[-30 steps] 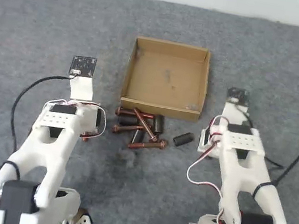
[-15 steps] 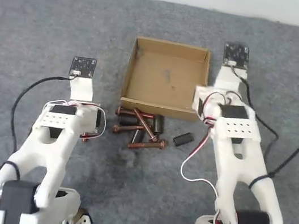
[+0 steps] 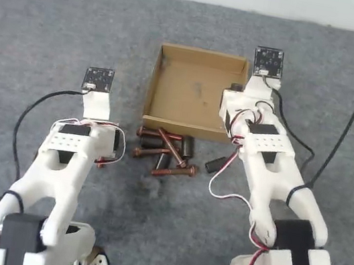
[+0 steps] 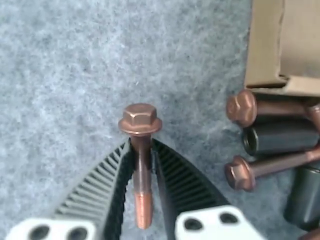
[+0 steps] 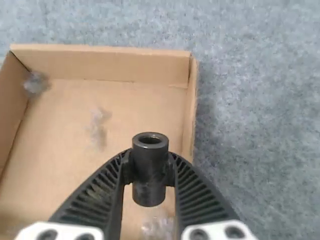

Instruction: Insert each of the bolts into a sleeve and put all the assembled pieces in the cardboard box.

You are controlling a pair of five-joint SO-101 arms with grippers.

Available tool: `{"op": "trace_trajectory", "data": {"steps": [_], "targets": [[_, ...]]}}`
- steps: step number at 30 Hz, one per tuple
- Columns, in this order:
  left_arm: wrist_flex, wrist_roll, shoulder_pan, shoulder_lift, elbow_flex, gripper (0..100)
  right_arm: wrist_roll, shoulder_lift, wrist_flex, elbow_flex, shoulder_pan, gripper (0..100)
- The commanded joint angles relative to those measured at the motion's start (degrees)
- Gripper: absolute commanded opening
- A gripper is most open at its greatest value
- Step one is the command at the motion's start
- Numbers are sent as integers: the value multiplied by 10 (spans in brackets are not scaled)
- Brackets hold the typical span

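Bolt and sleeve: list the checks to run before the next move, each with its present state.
1. Grip of left hand on bolt: ok, clamped on the shank.
2. Grip of right hand on sleeve: ok.
3. Open bore on the sleeve: ok, the hollow end is visible.
4. Threaded end of the bolt free for insertion: ok, it sticks out bare beyond the fingers.
5. Parts brought together: not ok, the sleeve is over the cardboard box and the bolt is beside the pile.
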Motion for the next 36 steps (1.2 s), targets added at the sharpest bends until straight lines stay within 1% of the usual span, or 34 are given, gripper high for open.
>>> {"op": "trace_trajectory", "data": {"steps": [1,4,9,12,23,27,32,36], "targets": [[-20,-6,-1,-34,-5,11,3,-32,-36,21,-18,6],[-40,-6,-1,-35,6,11,3,-73,-107,96,-40,6],[-42,-6,-1,-35,7,11,4,-150,-271,252,-71,6],[-42,-6,-1,-35,7,11,4,-192,-349,331,-80,6],[-41,-6,-1,-35,8,11,4,-356,-533,545,-89,6],[-40,-6,-1,-36,9,11,6,-374,-562,584,-116,6],[-40,-6,-1,-36,9,11,4,-371,-557,555,-121,6],[-40,-6,0,-36,9,11,4,-315,-538,515,-122,7]]}}
